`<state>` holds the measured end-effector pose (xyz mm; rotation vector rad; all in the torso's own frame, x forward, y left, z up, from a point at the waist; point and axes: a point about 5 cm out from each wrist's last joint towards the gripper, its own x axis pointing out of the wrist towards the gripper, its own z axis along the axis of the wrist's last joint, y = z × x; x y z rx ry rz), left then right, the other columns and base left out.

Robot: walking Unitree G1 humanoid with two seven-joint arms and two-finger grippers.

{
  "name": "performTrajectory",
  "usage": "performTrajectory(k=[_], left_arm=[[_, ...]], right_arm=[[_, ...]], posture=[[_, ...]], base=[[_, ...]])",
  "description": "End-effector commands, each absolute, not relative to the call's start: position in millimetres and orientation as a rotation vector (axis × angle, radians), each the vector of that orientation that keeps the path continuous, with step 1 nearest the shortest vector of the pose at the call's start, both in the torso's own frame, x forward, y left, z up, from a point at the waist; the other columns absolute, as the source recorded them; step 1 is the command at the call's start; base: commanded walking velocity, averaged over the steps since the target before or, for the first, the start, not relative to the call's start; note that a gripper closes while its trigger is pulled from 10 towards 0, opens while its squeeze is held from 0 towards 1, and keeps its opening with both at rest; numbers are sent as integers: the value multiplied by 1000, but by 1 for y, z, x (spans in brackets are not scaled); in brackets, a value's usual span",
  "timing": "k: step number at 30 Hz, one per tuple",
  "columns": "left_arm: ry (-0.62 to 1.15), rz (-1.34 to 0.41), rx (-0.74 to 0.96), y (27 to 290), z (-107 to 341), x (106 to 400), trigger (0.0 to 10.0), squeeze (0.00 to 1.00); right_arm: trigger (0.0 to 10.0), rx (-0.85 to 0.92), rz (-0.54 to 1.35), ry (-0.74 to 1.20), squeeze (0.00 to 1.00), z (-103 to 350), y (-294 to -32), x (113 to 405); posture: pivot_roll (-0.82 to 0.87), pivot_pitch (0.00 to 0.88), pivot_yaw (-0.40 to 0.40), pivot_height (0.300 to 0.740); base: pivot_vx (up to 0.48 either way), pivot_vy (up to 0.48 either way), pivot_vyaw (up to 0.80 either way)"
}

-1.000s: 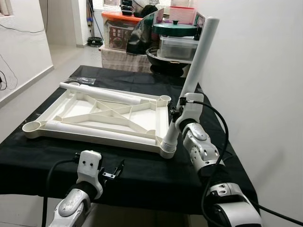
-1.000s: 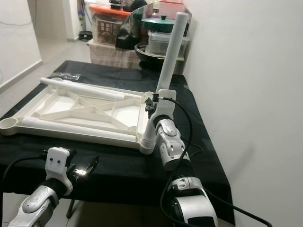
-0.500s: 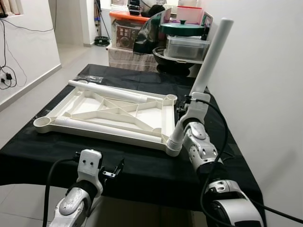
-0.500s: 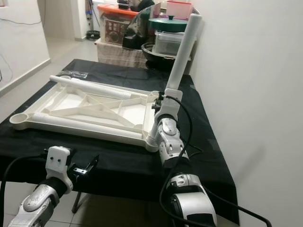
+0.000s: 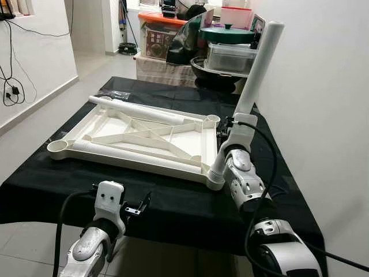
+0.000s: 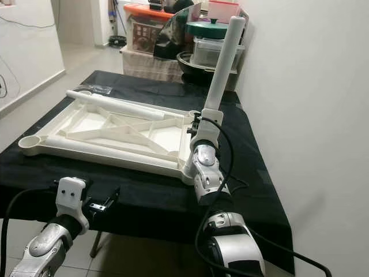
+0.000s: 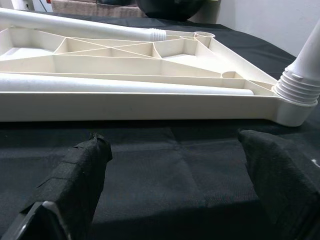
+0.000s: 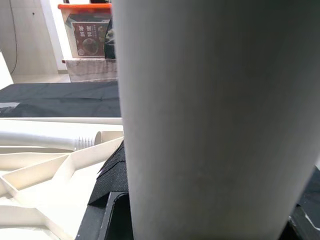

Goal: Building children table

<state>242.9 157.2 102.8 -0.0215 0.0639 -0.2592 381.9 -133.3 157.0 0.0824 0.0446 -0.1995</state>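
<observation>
Nearest: left gripper (image 7: 170, 165), fingers spread and empty, hovering just before the upturned white ribbed plastic tabletop (image 5: 144, 138) on the black-clothed table (image 5: 173, 208). Right gripper (image 5: 228, 130) clasps the white plastic tube leg (image 5: 253, 75), tilted, threaded end in the tabletop's near right corner socket, likely for screwing. Beyond: two loose white legs (image 5: 138, 109) lying on the tabletop.

Right arm raised forward, forearm angled up, right gripper (image 5: 229, 128) with jaws clamped around the leg (image 5: 253, 75), holding it tilted. Left arm low at the near edge, left gripper (image 5: 138, 208) level, pointing forward, jaws spread, holding nothing.
</observation>
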Motion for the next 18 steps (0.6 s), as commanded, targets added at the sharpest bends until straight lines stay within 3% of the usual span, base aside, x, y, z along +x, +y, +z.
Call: performTrajectory(k=[1,2,3,4,5,6,7,18], left_arm=[[70,-255,-14,157,101,244,10000,0],[70,-255,-13,157,100,244,10000,0],[71,-256,-13,157,100,244,10000,0],[71,-258,-12,157,100,244,10000,0],[71,-258,-12,157,100,244,10000,0],[71,-259,-12,157,100,244,10000,0],[70,-260,-11,156,100,245,10000,0],[72,-268,-7,155,99,245,10000,0]], right_arm=[[0,41,-261,257,0,105,-145,366],[0,41,-262,260,0,105,-145,366],[824,41,-262,265,0,104,-144,366],[4000,40,-261,267,0,104,-144,366],[4000,40,-261,267,0,104,-144,366],[5961,37,-255,268,0,104,-143,366],[10000,32,-244,266,0,105,-142,366],[10000,-1,-208,247,0,108,-136,366]], posture=[[43,0,-96,740],[42,0,-96,740],[42,0,-96,740],[42,0,-96,740],[42,0,-96,740],[40,0,-94,740],[40,0,-94,740],[36,0,-90,740]], base=[[0,0,0],[0,0,0],[0,0,0],[0,0,0],[0,0,0],[0,0,0],[0,0,0],[0,0,0]])
